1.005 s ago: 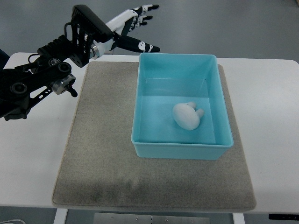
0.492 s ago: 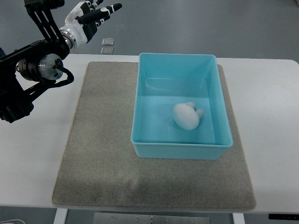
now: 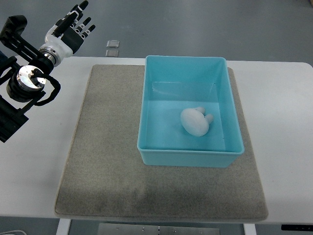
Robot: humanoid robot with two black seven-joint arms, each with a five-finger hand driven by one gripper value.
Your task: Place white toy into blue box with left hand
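White toy (image 3: pixel 195 121) lying on floor of blue box (image 3: pixel 187 157), toward its near right, on grey mat (image 3: pixel 107 161) on white worktop (image 3: pixel 279 127). Left hand (image 3: pixel 66 33) well apart at far left, fingers spread, holding nothing. No readable writing anywhere.

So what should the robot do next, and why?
Probably just finish pulling the left hand back to rest. The toy already lies inside the box, and the hand is open, empty and well clear at the far left, so nothing looks left to place.
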